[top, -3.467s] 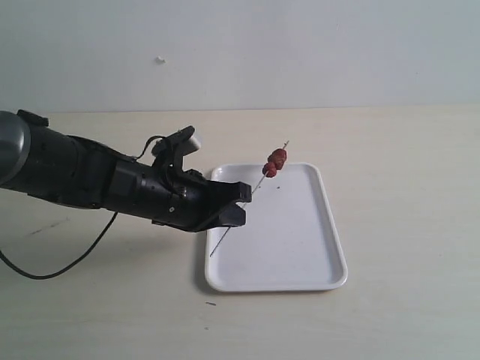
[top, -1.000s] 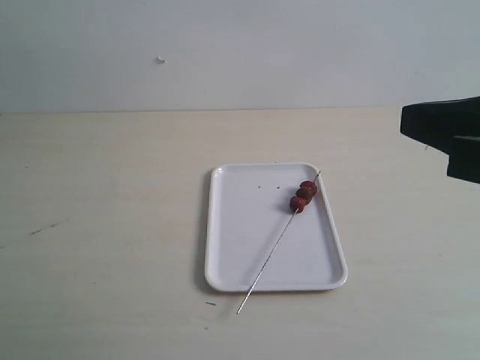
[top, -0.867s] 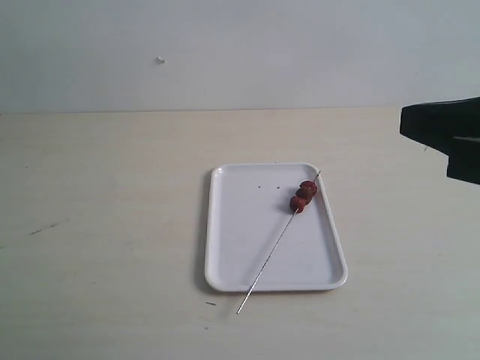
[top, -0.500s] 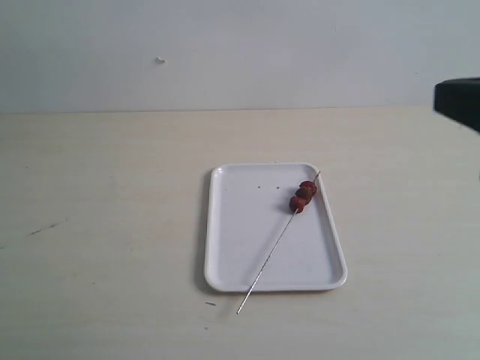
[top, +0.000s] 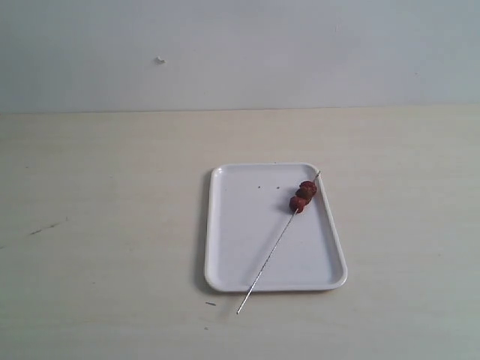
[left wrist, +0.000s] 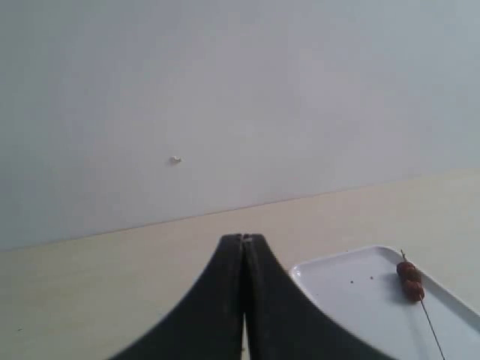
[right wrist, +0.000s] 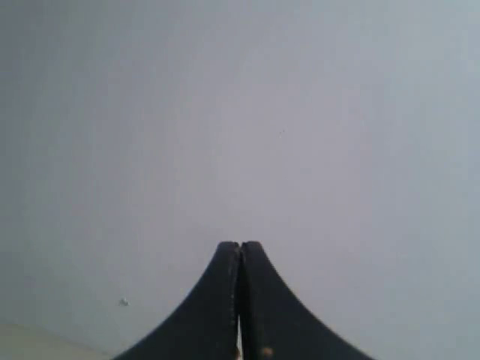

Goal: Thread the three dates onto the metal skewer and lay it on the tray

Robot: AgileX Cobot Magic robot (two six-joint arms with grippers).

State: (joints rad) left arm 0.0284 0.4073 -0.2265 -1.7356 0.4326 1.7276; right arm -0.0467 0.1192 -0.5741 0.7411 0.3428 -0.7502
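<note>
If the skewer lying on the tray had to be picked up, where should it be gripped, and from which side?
Grip the metal skewer on its bare shaft, near the end that overhangs the near rim of the tray. Come down from above, closing across the rod. The three dates crowd the far tip, and the rim probably holds this end slightly off the table.

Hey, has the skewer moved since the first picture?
Yes. The skewer has shifted right and down onto the tray; its dates now lie by the right rim, with the bare end past the near rim.
</note>
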